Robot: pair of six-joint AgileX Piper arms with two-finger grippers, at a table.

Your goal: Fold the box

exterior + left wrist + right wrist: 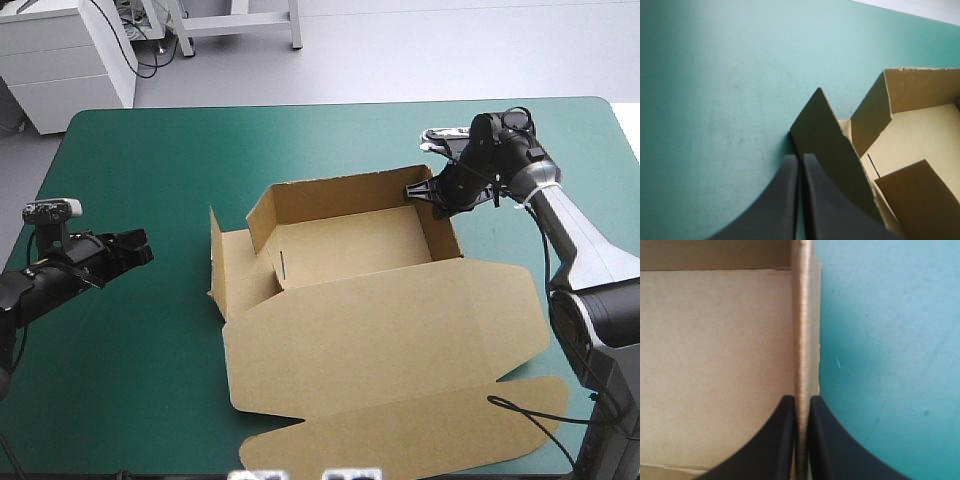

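Pinching the right wall of the box (345,245), right gripper (801,401) | left gripper (140,247) pressed together, empty, left of it | box mid-table, lid flat nearside | risk: wall buckles if tugged askew.

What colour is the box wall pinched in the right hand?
Plain brown, no print; the right wrist view shows the box wall in the right hand best.

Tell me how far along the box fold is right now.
Done: the box has its far wall and right wall raised. In hand: the right gripper is shut on the right wall's top edge. To do: the left flap stands loose, the lid lies flat, and the left gripper is shut, clear of the box.
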